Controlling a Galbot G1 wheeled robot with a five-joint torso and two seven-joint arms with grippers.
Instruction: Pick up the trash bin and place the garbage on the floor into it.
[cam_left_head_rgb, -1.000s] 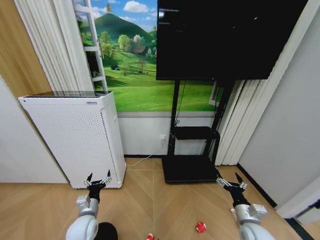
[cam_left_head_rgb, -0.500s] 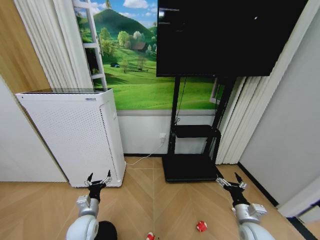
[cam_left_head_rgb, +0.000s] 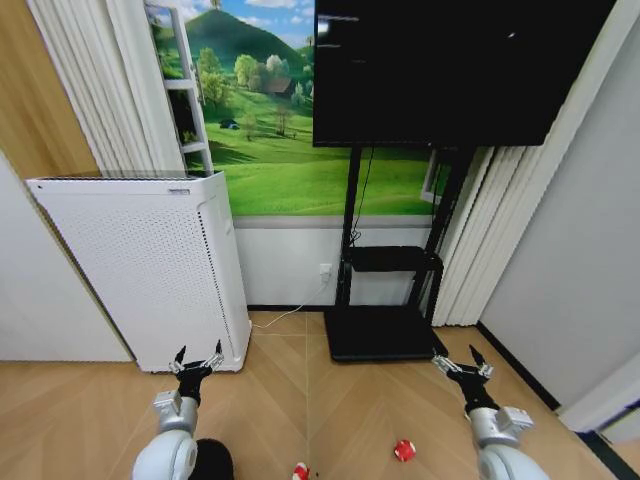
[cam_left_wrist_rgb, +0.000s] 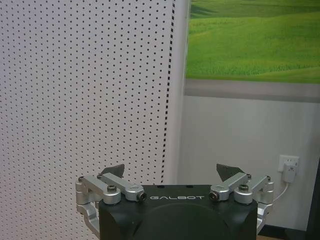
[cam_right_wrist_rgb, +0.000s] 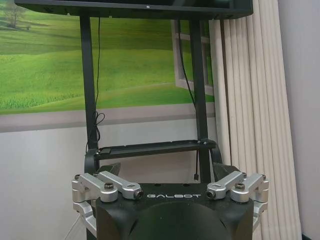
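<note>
Both grippers, left (cam_left_head_rgb: 197, 358) and right (cam_left_head_rgb: 461, 364), jaws spread, over bare floor (cam_left_head_rgb: 300, 400); red scrap (cam_left_head_rgb: 404, 451) ahead.

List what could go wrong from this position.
The trash bin sits at the head view's bottom edge, partly behind the left arm, so a reach could knock it over. The left tool hangs open close to the white perforated appliance and could clip it. The red scrap lies low near the right arm.

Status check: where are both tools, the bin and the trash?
Left tool and right tool open, empty, held low in front. Bin on floor by left arm. Red scrap and red-and-white scrap on floor. Nothing blocking.
</note>
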